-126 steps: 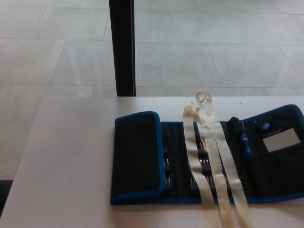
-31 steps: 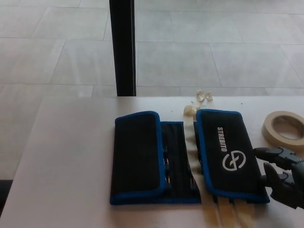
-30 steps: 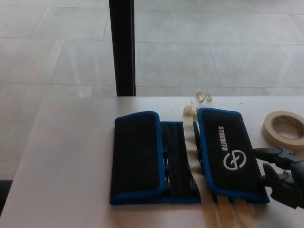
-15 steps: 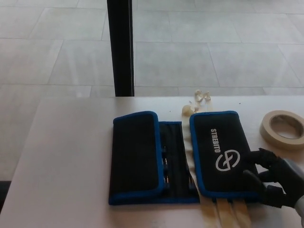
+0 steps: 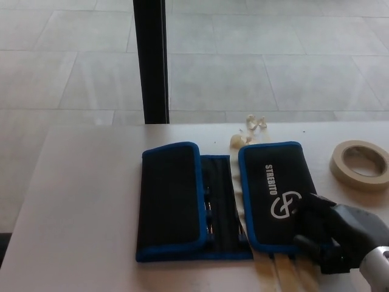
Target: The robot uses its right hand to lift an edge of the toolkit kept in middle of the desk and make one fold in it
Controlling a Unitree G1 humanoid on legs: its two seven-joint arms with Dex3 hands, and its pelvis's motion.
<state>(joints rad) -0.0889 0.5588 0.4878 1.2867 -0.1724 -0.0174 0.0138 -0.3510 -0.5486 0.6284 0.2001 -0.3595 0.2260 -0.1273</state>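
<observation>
Head view — what could spoil this?

— The right hand (image 5: 331, 234) rests on the folded flap's near corner, fingers spread, gripping nothing. Pulling away could drag the flap back open; stiff fabric springs.

— And the toolkit (image 5: 225, 201)?

— Just left of the hand: black cloth, blue piping, flat. A tape roll (image 5: 360, 164) sits beyond the hand.

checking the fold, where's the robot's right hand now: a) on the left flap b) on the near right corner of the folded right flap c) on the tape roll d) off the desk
b, the right hand rests on the near corner of the folded right flap, clear of the tape roll.
</observation>
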